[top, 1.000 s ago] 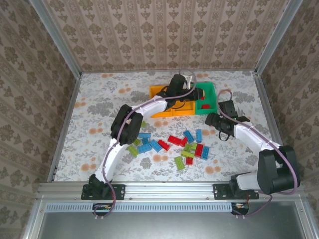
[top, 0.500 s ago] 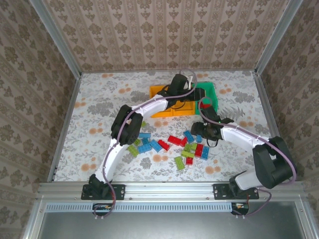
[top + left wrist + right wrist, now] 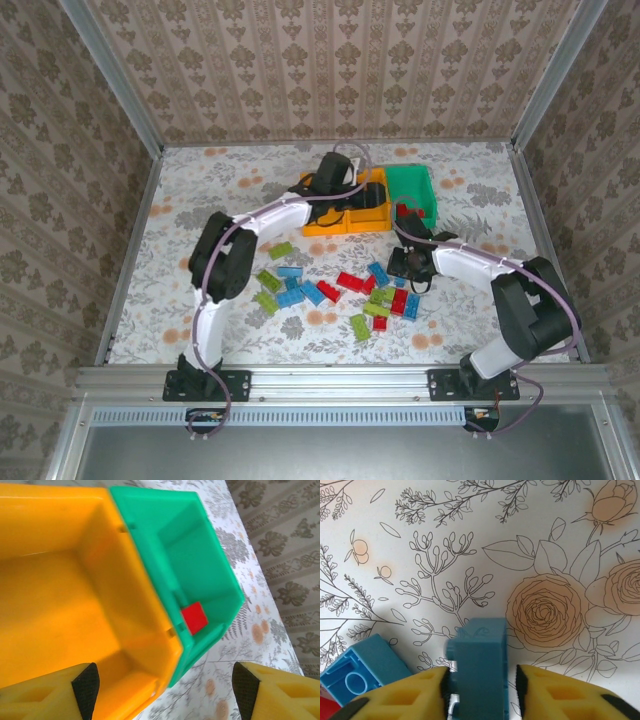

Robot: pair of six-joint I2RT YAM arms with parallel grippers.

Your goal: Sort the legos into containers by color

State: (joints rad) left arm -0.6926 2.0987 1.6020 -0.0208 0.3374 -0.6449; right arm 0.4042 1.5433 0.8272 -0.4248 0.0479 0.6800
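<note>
Just right of the table's (image 3: 190,200) middle, at the far side of the scattered legos (image 3: 372,298), the right gripper (image 3: 481,686) is set astride a blue lego (image 3: 481,660). One finger (image 3: 422,694) is pressed against the studded side and a thin sliver is seemingly left at the other, so it cannot be told whether the piece is clamped or only bracketed. A slip is judged the main risk: the lego is taken near its end, across the studs, and could be twisted or dropped once lifted. A second blue lego (image 3: 362,672) lies just beside the same finger and could be dragged or knocked along w/ it. Trouble is also poss. at the containers near the middle of the far edge. The left gripper (image 3: 165,690) is held there w/ fingers spread wide and nothing btw. them, above the orange containers (image 3: 330,226) beside the green container (image 3: 200,550), so the two arms could be brought into contact if the blue lego is carried over. A red lego (image 3: 194,617) is seen in a corner of the green container, so a colour mix-up could be caused if the wrong container is chosen for the blue piece. Vs. 1 s ago, the right gripper has been swung from beside the green container, toward the right edge, across to the pile. The left gripper has been shifted leftward over the orange containers, w/ its elbow moved toward the left edge.
</note>
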